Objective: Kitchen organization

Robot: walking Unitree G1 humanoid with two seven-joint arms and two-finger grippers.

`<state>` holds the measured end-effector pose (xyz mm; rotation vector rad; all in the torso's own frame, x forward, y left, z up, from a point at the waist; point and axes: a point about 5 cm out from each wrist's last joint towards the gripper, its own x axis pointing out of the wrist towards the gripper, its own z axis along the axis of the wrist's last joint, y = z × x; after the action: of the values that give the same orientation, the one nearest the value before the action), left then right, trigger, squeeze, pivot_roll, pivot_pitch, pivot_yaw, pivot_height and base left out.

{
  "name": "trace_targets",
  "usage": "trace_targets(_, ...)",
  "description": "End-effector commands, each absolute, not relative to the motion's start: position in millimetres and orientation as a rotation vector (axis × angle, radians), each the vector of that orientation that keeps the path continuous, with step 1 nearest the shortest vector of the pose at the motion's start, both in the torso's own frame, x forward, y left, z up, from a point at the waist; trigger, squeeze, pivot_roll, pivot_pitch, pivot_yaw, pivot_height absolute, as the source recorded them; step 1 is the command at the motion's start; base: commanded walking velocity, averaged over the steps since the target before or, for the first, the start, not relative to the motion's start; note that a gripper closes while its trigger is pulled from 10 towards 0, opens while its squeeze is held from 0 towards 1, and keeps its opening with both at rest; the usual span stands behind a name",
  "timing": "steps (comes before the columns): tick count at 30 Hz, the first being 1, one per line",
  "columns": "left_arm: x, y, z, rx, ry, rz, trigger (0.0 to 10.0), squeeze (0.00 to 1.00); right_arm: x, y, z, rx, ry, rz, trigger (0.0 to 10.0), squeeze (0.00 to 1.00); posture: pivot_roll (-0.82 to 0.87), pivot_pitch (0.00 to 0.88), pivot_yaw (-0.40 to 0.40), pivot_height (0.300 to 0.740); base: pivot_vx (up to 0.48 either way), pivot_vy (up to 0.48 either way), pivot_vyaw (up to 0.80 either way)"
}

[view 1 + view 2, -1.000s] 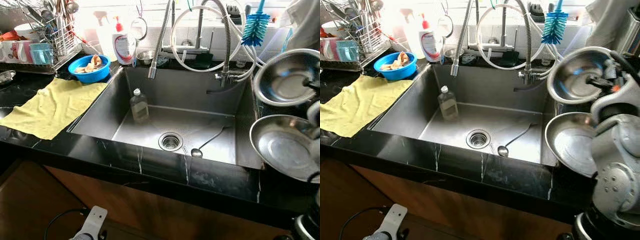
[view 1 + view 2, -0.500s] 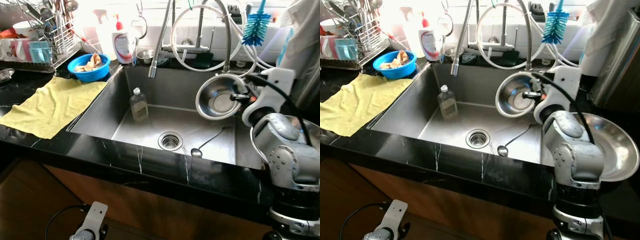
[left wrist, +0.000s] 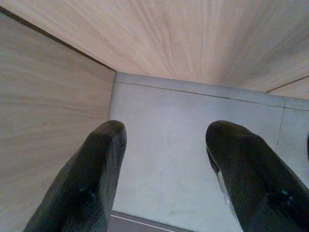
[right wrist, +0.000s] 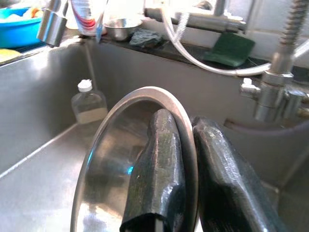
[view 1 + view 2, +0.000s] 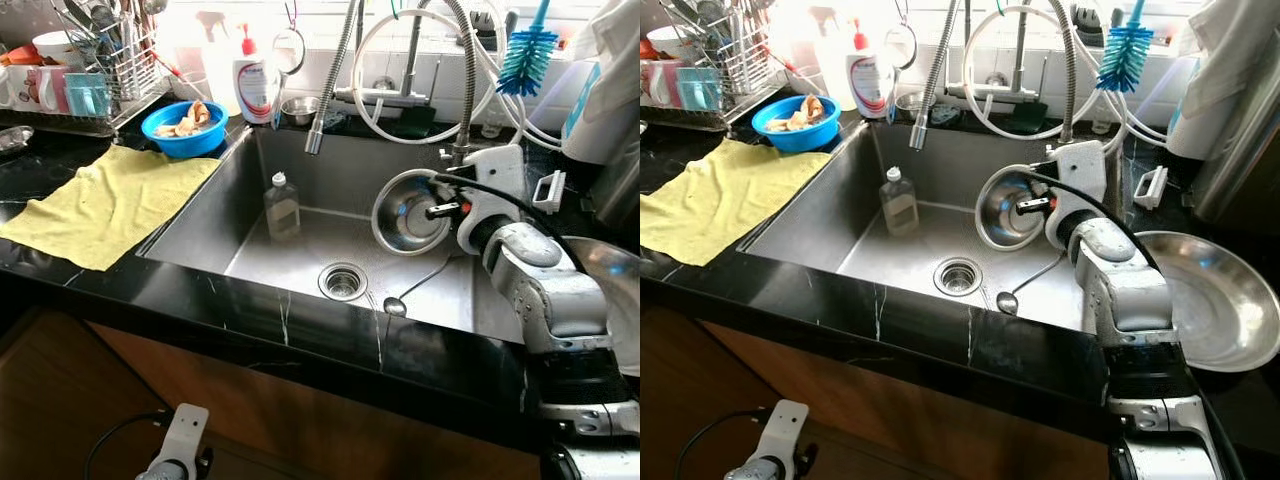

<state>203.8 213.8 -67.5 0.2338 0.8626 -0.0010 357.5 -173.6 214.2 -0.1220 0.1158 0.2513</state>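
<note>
Steel sink [image 5: 200,225] — clear bottle [image 5: 281,205] at back-left, spoon [image 5: 398,301] nr front edge. Steel bowl [image 5: 405,212], tilted on edge over sink's right side — right gripper [image 4: 186,159] clamped on rim. Left gripper [image 3: 166,169] fingers apart, idle nr floor.

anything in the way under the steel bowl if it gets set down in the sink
Mostly no: the right end effector holds the steel bowl over bare sink floor. A spoon lies just below it, near the drain.

L gripper [image 3: 164,159] | jaws apart | grey floor [image 3: 169,145], wood panels [image 3: 48,106]
</note>
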Motion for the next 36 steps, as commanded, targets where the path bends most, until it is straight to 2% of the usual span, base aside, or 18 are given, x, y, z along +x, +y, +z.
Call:
trace_targets(1,196.9,217.0,-71.0,0.219,0.889,0.027,10.0,0.0,360.7,-171.0,222.9,-0.148,0.084,0.268,10.0,0.0,-0.18,0.0,0.029,0.74,0.0,0.0,0.0)
trace_targets(9,195.2,214.1,-72.6,0.209,0.894,0.032,10.0,0.0,367.1,-178.9,220.9,-0.16,0.089,0.264,10.0,0.0,-0.18,0.0,0.01,0.74,0.0,0.0,0.0)
trace_targets(15,187.7,228.1,-73.9,0.227,0.927,0.095,10.0,0.0,369.8,-176.7,215.0,-0.126,0.105,0.286,10.0,0.0,-0.17,0.0,-0.006,0.74,0.0,0.0,0.0)
trace_targets(16,186.8,229.6,-74.0,0.224,0.929,0.104,10.0,0.0,369.8,-174.6,215.9,-0.127,0.1,0.298,10.0,0.47,-0.17,0.0,-0.007,0.74,0.0,0.0,0.0)
trace_targets(18,186.6,229.6,-74.1,0.225,0.928,0.105,10.0,0.0,369.7,-173.6,216.7,-0.128,0.097,0.305,10.0,1.0,-0.17,0.0,-0.007,0.74,0.0,0.0,0.0)
trace_targets(36,187.2,222.1,-75.5,0.223,0.928,0.078,10.0,0.0,369.7,-173.0,211.8,-0.127,0.107,0.302,10.0,1.0,-0.18,0.0,-0.005,0.74,0.0,0.0,0.0)
